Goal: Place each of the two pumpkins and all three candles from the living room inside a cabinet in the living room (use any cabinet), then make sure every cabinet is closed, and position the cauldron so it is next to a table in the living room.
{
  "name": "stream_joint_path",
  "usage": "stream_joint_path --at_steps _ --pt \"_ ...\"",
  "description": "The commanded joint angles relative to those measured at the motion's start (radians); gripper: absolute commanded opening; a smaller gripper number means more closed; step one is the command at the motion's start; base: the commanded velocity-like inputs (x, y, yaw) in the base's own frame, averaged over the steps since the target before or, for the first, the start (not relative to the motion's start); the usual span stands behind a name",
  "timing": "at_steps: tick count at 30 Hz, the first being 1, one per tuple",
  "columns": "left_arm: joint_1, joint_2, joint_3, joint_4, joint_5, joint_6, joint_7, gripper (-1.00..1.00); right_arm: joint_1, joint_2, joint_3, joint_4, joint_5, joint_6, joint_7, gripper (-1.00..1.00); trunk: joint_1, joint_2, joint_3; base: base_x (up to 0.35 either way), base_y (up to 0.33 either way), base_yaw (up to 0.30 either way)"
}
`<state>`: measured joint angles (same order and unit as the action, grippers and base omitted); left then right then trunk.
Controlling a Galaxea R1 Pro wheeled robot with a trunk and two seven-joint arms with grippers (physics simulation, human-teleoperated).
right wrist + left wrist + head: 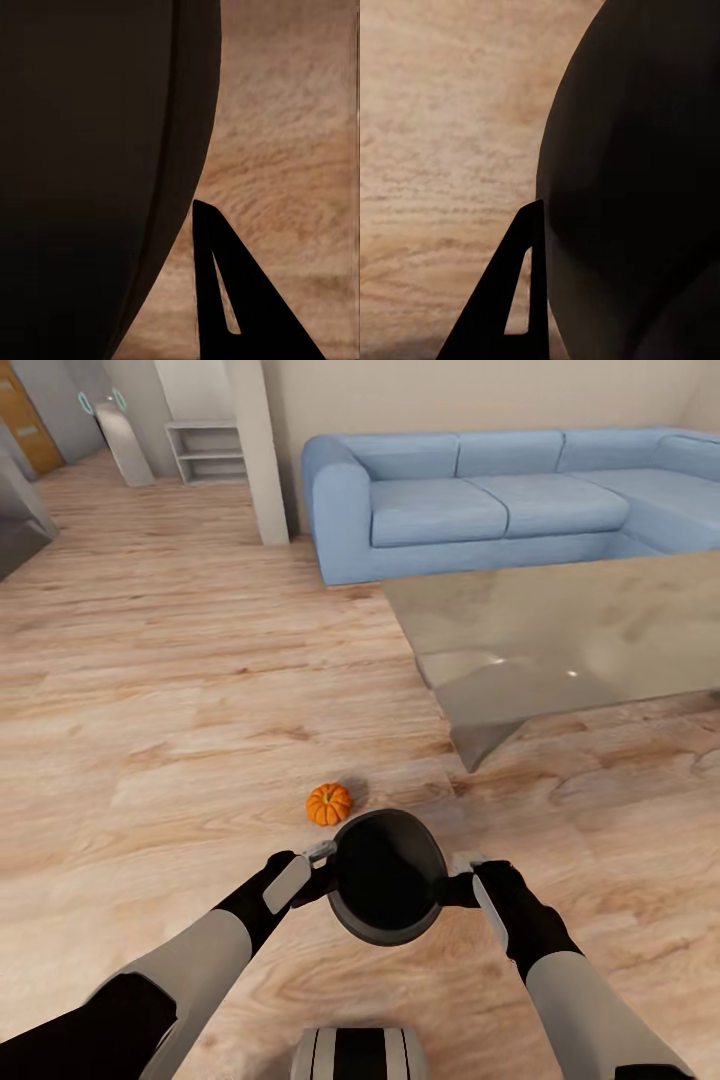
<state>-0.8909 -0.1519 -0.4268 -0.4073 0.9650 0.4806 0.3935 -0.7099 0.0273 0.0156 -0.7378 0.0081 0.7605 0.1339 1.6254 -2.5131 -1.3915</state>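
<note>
The black cauldron (388,875) hangs in front of me between both arms, mouth tilted toward the camera. My left gripper (325,858) is shut on its left rim and my right gripper (458,880) on its right rim. In each wrist view the pot's dark wall (637,187) (90,165) looms beside one black finger (495,315) (240,300); the other finger is hidden. One orange pumpkin (329,804) sits on the wood floor just beyond the cauldron. The glass-topped table (560,630) stands ahead to the right. Candles and cabinet are out of view.
A blue sofa (500,500) lines the far wall behind the table. A white pillar (262,450) and a low shelf unit (208,452) stand at the back left. Open wood floor (170,690) spreads to the left.
</note>
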Motion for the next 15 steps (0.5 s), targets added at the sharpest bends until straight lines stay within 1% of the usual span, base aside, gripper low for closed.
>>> stream_joint_path --at_steps 1,6,15 --pt "0.0 0.012 0.004 0.001 -0.031 0.006 0.005 -1.0 0.0 -0.001 0.003 -0.001 0.018 -0.003 0.001 -1.0 0.0 0.0 0.0 0.075 -0.309 0.283" --pt "0.0 0.012 0.001 0.001 -0.031 0.006 0.005 -1.0 0.0 0.0 0.003 -0.003 0.018 -0.003 0.001 -1.0 0.0 0.0 0.0 0.059 -0.311 0.283" --pt "0.0 0.011 -0.003 -0.001 -0.031 0.008 0.004 -1.0 0.0 -0.001 0.003 -0.002 0.018 -0.003 0.001 -1.0 0.0 0.0 0.0 0.003 -0.313 0.283"
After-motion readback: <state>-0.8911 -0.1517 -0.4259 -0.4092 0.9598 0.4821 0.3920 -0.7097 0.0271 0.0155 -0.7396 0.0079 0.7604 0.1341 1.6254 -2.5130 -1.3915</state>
